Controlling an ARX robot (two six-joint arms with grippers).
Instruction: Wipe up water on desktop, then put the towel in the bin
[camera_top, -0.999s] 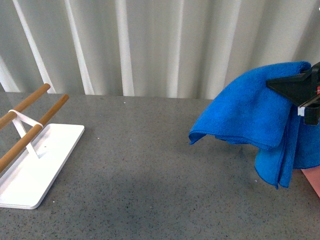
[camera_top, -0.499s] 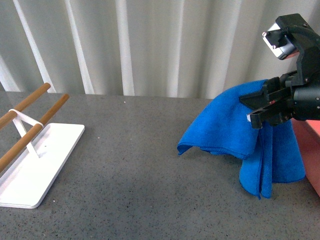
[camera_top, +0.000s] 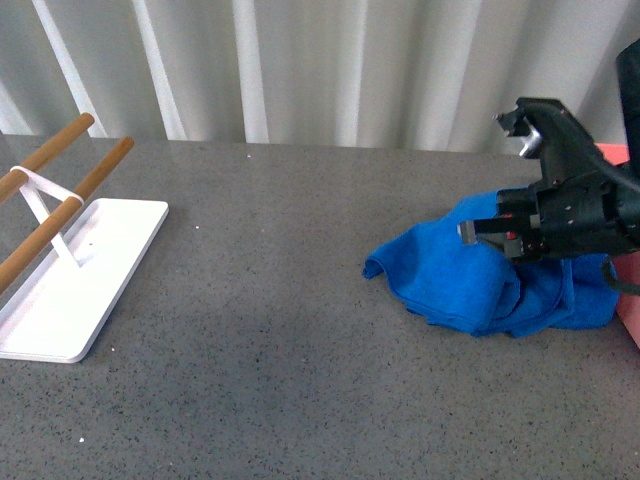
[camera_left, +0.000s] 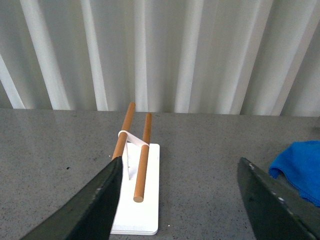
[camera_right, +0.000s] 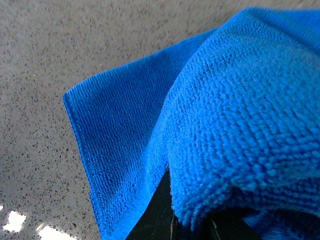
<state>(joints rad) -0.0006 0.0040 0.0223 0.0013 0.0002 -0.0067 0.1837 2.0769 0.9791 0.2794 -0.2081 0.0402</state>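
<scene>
Right gripper (camera_top: 492, 236) low over desktop (camera_top: 270, 340), jaws closed on top fold of blue towel (camera_top: 455, 285). Towel bunched in heap, resting on desktop at right side, just beside pink bin (camera_top: 631, 318) at frame edge. Left gripper (camera_left: 181, 162) wide open, empty, above desktop. White tray (camera_top: 110, 240) with two wooden rods (camera_top: 104, 164) far left, well apart from towel.

Close in on the towel (camera_right: 225, 125): soft blue microfibre cloth, nubbly looped pile, a neat hemmed edge. The table (camera_top: 280, 330) is dark grey, speckled like stone, with a faint sheen. The tray (camera_top: 60, 320) looks smooth, white and semi-gloss, and it carries 2 rods (camera_top: 95, 180) of matt brown wood. The left fingers (camera_left: 100, 200) look like matt dark plastic, lightly flecked.
</scene>
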